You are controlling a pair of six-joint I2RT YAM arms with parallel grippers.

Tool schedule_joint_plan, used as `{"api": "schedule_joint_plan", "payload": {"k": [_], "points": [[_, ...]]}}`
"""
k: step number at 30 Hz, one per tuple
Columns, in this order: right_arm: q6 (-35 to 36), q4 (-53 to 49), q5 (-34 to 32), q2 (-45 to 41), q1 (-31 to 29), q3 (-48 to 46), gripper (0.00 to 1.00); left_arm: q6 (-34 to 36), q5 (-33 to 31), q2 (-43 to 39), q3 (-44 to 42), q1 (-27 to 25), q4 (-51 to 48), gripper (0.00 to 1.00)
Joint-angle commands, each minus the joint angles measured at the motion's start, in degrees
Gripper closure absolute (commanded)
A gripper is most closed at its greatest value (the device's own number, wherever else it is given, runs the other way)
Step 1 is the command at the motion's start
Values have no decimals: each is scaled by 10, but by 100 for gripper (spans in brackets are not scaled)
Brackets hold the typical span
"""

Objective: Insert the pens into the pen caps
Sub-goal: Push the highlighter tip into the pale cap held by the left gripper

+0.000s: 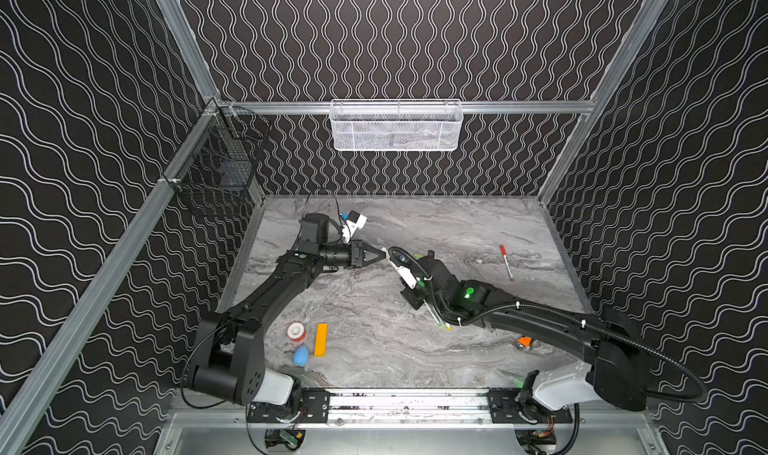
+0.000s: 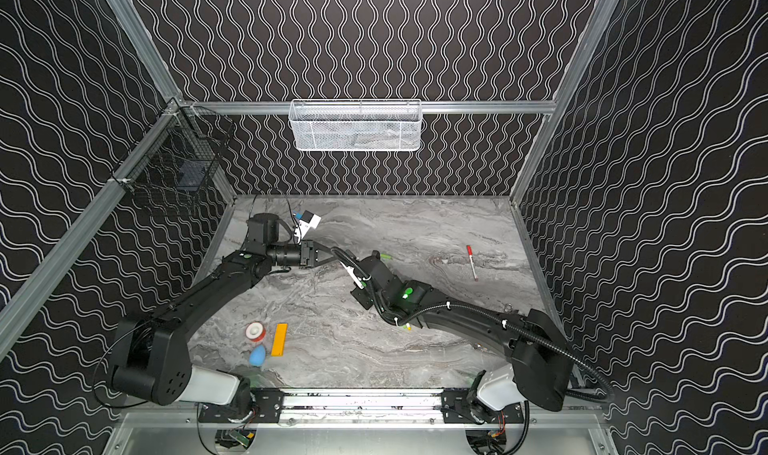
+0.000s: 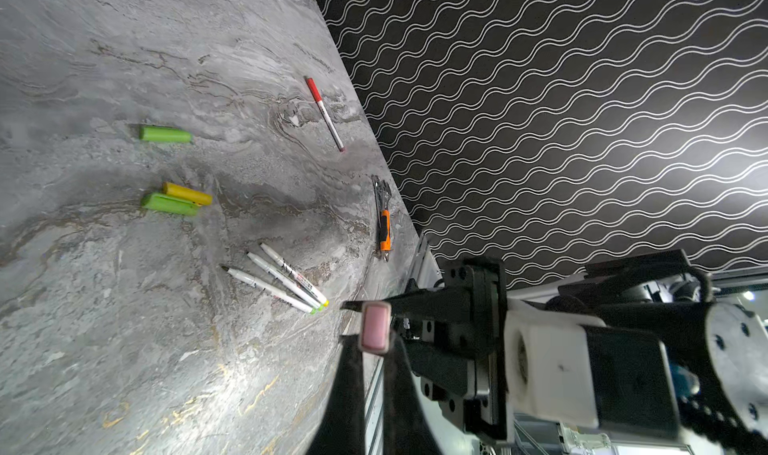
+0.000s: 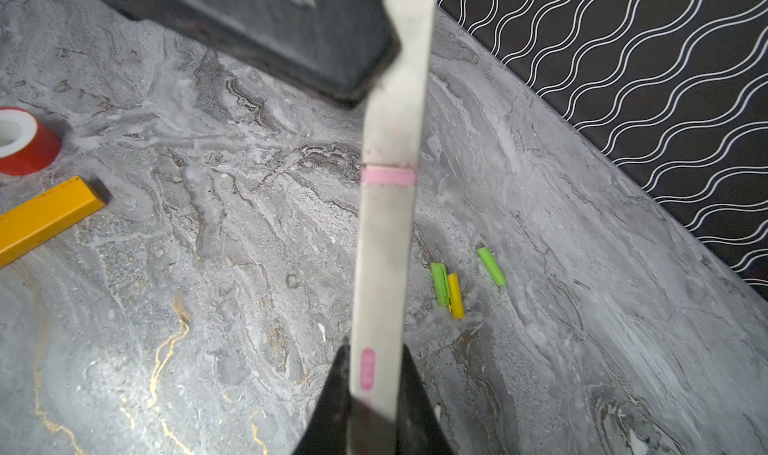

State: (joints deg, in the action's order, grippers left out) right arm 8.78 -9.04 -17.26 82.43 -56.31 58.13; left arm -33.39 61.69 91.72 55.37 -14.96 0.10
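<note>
The left gripper (image 3: 374, 345) was clamped fully closed on a pale pen (image 4: 386, 245) near its pink-tipped end. The right gripper (image 4: 374, 351) was closed almost as tightly on the pen's other end, so the pen hung between the two above the middle of the table (image 1: 374, 361). A pink band ringed the pen about halfway along.

Three pens (image 3: 278, 280) lay side by side on the table, partly under the right arm in both top views. Near them lay the loose caps: a green cap (image 3: 165, 134) on its own, and a yellow cap (image 3: 187, 194) touching a second green one (image 3: 170, 204). A red-capped pen (image 1: 506, 262) lay well apart, towards the right wall. A tape roll (image 1: 296, 331), a yellow bar (image 1: 321, 339) and a blue blob (image 1: 301, 354) sat near the left arm.
</note>
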Motion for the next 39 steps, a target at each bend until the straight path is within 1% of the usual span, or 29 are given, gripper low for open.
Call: {"api": "schedule_joint_plan", "payload": {"k": [1, 5, 9, 12, 14, 17, 20, 25, 27, 32, 34, 39], "points": [[74, 221, 84, -15, -10, -3, 100, -4, 23, 3, 3, -9, -14, 100], [77, 209, 93, -18, -14, 2, 100, 3, 14, -4, 5, -9, -22, 100], [64, 167, 73, -4, -15, 24, 100, 7, 8, -13, 4, -9, -25, 100], [47, 140, 52, 5, -15, 31, 100, 1, 5, -26, 0, -6, -11, 90], [34, 120, 43, 8, -15, 36, 100, -10, 6, -35, -6, -2, 8, 77], [19, 100, 30, 7, -14, 39, 100, -19, 6, -43, -10, 5, 23, 61], [12, 96, 28, -2, -14, 32, 100, -29, 9, -47, -15, 9, 40, 51], [8, 86, 34, -11, -12, 31, 99, -34, 7, -55, -19, 15, 50, 39], [8, 79, 35, -12, -11, 34, 99, -39, 3, -63, -23, 19, 58, 36], [11, 73, 42, -17, -12, 31, 99, -45, -3, -73, -27, 28, 67, 34], [11, 72, 48, -18, -12, 29, 99, -50, -3, -73, -30, 31, 76, 34], [8, 64, 55, -13, -11, 33, 99, -89, 10, -71, -42, 34, 137, 39]]}}
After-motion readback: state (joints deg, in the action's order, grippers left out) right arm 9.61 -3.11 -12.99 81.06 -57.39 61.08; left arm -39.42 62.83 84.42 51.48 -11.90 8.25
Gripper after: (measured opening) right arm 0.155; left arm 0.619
